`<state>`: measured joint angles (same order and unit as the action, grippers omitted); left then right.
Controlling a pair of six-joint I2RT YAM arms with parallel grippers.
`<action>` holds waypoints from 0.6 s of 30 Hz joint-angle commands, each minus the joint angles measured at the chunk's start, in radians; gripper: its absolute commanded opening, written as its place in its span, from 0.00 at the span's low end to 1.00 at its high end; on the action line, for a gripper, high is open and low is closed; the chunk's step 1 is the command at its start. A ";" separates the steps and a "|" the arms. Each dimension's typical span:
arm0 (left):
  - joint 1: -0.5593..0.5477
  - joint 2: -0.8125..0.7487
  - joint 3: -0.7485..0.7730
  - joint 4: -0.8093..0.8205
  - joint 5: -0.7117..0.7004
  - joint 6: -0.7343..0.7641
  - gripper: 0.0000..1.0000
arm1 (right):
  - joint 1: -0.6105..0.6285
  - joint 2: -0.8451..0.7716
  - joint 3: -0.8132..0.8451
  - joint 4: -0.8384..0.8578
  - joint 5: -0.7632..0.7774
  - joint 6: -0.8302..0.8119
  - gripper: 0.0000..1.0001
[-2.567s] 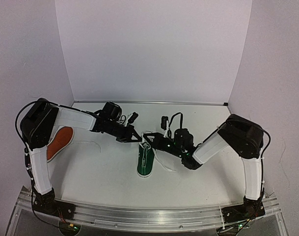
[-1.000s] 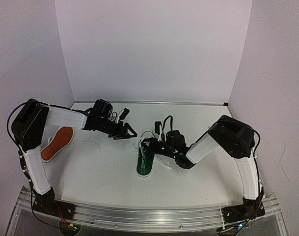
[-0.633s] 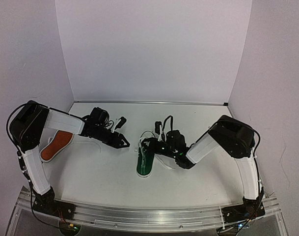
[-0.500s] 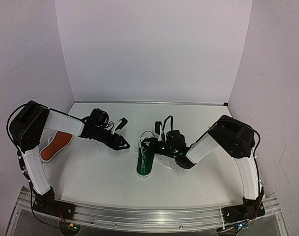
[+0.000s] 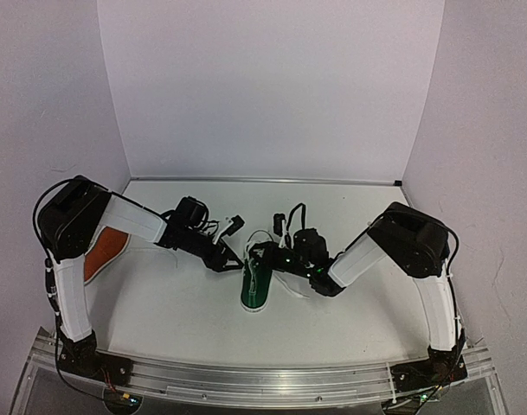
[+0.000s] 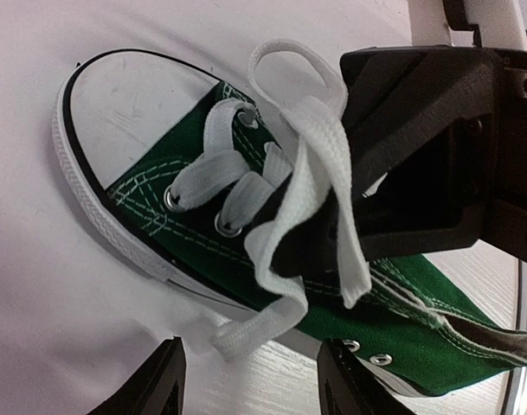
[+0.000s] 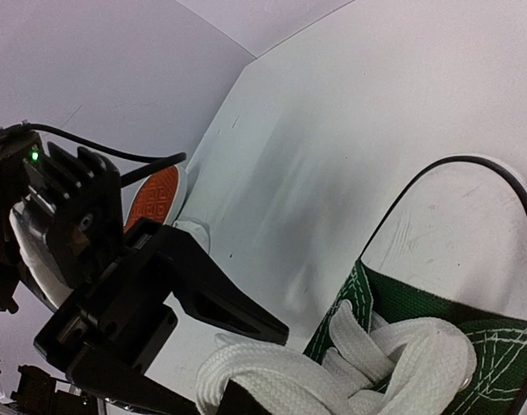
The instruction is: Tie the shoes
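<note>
From overhead, the green shoe [image 5: 256,285] lies at the middle of the table [image 5: 185,328]. The orange shoe [image 5: 107,244] sits at the left edge of the frame, mostly hidden behind my left arm. The left gripper [image 5: 235,259] and the right gripper [image 5: 263,253] meet over the upper end of the green shoe.

In the left wrist view my left jaws are spread. The two fingers [image 6: 163,380] poke in at the bottom edge with nothing between them, and the loose end of the white lace [image 6: 311,164] hangs just above that gap. The right gripper fills the right side of that view with its jaws pressed together. I think they pinch the lace where it loops over the fingertip, though the lace itself hides the contact.

In the right wrist view the left gripper sits at lower left, just beside the lacing.
</note>
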<state>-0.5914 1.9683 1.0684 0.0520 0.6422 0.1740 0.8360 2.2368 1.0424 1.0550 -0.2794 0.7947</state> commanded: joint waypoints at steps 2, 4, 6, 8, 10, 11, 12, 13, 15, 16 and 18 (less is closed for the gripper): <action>-0.007 0.047 0.074 0.024 0.023 0.036 0.49 | 0.003 0.000 -0.002 0.004 -0.042 0.016 0.00; -0.007 0.062 0.083 0.025 0.027 0.034 0.39 | 0.001 -0.008 -0.006 0.002 -0.047 0.019 0.00; -0.007 0.075 0.095 0.014 0.034 0.035 0.24 | 0.000 -0.017 -0.010 -0.001 -0.050 0.020 0.01; -0.007 0.076 0.098 0.007 0.030 0.026 0.15 | -0.003 -0.026 -0.010 -0.014 -0.053 0.022 0.02; -0.007 0.065 0.091 0.006 0.021 0.018 0.07 | -0.005 -0.040 -0.011 -0.042 -0.059 0.023 0.05; -0.006 0.055 0.084 0.007 0.009 0.008 0.03 | -0.007 -0.048 -0.011 -0.058 -0.061 0.022 0.08; -0.005 0.048 0.079 0.007 0.000 0.000 0.01 | -0.009 -0.062 -0.014 -0.075 -0.065 0.021 0.12; -0.002 0.041 0.076 0.002 -0.011 -0.005 0.00 | -0.009 -0.075 -0.017 -0.095 -0.070 0.018 0.16; 0.001 0.036 0.077 -0.014 -0.037 -0.029 0.00 | -0.012 -0.112 -0.028 -0.138 -0.072 0.008 0.23; 0.003 0.035 0.078 -0.024 -0.048 -0.040 0.00 | -0.012 -0.131 -0.035 -0.169 -0.070 0.001 0.26; 0.005 0.034 0.082 -0.042 -0.066 -0.065 0.00 | -0.012 -0.171 -0.049 -0.237 -0.063 -0.017 0.33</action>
<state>-0.5948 2.0415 1.1248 0.0406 0.6223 0.1564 0.8272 2.1650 1.0252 0.9633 -0.3309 0.8080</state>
